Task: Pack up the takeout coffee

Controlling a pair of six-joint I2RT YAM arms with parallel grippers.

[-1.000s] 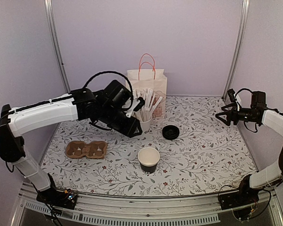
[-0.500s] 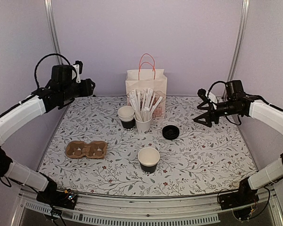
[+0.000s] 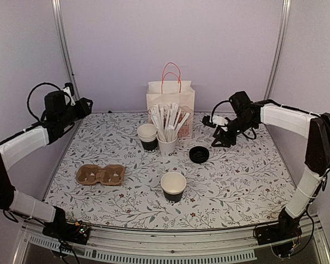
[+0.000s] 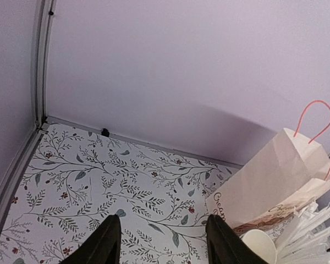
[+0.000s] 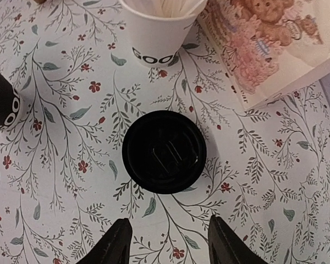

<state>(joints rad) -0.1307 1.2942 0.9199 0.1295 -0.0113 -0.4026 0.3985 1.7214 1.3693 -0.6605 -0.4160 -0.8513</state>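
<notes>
Notably, your right pincer [image 5: 166,235] hung open and empty near the black lid [image 5: 164,151]; your left pincer [image 4: 162,234] was open, likewise empty.

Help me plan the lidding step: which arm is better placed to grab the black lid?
Right. The right gripper hangs open close to the black lid, which sits centred in its wrist view; the left gripper is off at the back-left corner.

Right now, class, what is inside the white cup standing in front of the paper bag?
The white cup holds a bundle of white wrapped sticks fanning out above its rim. Their lower ends and the cup's bottom are hidden by its wall.
</notes>
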